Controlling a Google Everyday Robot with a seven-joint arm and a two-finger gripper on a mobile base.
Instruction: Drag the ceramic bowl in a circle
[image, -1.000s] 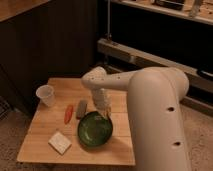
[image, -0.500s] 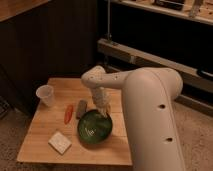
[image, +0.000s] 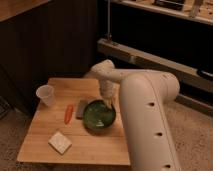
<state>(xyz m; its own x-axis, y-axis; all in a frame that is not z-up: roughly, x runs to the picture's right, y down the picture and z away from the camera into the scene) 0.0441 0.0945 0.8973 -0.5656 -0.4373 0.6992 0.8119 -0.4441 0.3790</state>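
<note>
The ceramic bowl (image: 98, 116) is round, shallow and glossy dark green. It sits on the wooden table (image: 45, 142), right of centre. My gripper (image: 107, 104) reaches down from my white arm (image: 145, 100) to the bowl's far right rim and seems to touch it.
A translucent white cup (image: 46, 95) stands at the table's far left. An orange carrot-like item (image: 68, 113) and a grey flat item (image: 81, 108) lie just left of the bowl. A white square item (image: 60, 142) lies at the front left. Dark shelving stands behind.
The bowl has shifted slightly right and away along the table with my gripper at its rim. The other items have not moved.
</note>
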